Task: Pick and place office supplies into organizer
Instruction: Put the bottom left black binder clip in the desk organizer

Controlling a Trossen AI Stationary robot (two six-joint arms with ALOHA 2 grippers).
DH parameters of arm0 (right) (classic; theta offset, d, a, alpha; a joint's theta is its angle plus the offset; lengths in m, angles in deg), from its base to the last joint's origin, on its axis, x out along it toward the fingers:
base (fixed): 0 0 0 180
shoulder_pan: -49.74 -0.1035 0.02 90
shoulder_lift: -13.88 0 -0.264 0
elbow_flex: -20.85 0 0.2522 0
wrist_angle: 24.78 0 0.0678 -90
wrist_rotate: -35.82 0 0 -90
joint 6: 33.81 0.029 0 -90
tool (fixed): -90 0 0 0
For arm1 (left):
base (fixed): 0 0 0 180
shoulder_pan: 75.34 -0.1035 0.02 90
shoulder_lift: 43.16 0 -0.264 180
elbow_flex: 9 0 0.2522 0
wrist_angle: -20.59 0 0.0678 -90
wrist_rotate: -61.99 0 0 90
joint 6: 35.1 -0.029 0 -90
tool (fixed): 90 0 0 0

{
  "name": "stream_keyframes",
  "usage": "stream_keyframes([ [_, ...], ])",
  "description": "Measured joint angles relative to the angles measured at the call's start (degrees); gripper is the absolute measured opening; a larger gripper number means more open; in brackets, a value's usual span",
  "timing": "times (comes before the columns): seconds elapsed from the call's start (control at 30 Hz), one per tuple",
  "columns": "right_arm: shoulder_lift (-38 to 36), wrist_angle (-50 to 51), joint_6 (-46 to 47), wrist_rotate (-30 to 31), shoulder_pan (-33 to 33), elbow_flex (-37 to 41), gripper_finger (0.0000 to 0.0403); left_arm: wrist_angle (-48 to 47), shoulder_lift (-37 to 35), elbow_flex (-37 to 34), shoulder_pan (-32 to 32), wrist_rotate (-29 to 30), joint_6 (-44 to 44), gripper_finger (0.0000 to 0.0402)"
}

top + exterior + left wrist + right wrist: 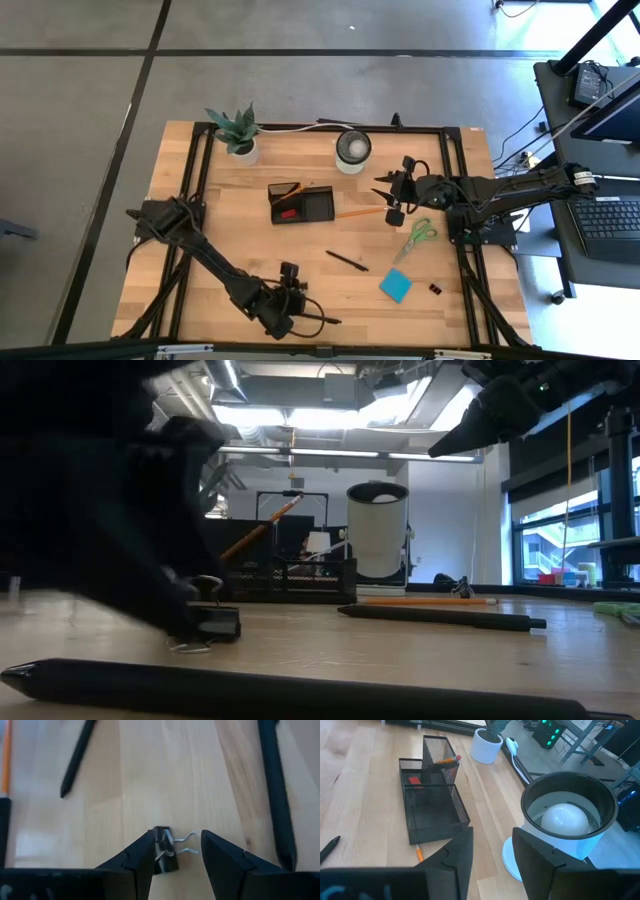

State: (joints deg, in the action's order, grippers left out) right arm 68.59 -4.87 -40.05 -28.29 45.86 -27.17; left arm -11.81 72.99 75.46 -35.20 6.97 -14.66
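A small black binder clip (pixel 165 854) with wire handles (pixel 183 845) lies on the wood between the open fingers of my left gripper (pixel 177 835), low at the table's near edge (pixel 295 298). The black mesh organizer (pixel 300 203) sits mid-table and holds a red eraser (pixel 415 780) and an orange pencil (pixel 447 760). My right gripper (pixel 492 832) is open and empty. It hangs above the table to the right of the organizer and the black-rimmed cup (pixel 352 148). Loose on the table are an orange pencil (pixel 360 213), green scissors (pixel 420 235), a blue pad (pixel 395 287), a black pen (pixel 347 261) and a second clip (pixel 437 289). My left gripper comes down at the clip from above, one finger on each side of it. One finger (pixel 142 855) stands right against the clip's black body (pixel 167 862); I cannot tell whether it touches. The other finger is clear of the wire handles. The clip rests on the table.
A potted plant (pixel 238 133) stands at the far left corner. Another black pen (pixel 300 695) lies along the near edge beside my left gripper. The black frame rails (pixel 200 200) run along both sides of the tabletop.
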Motion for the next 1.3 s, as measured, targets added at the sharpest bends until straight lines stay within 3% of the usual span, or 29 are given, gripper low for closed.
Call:
stream_keyframes([
  [0.4,0.0,0.0,0.0,0.0,0.0,0.0,0.014,-1.8,0.2,0.0,-0.1,0.1,2.1,0.0148],
  [0.8,0.0,0.2,-0.2,0.0,0.0,0.0,0.014,-2.9,0.2,0.0,-0.2,0.1,2.9,0.0069],
  [1.3,0.0,2.1,-0.2,0.1,0.0,0.0,0.014,-2.5,0.0,0.1,-0.2,2.6,2.8,0.0006],
])
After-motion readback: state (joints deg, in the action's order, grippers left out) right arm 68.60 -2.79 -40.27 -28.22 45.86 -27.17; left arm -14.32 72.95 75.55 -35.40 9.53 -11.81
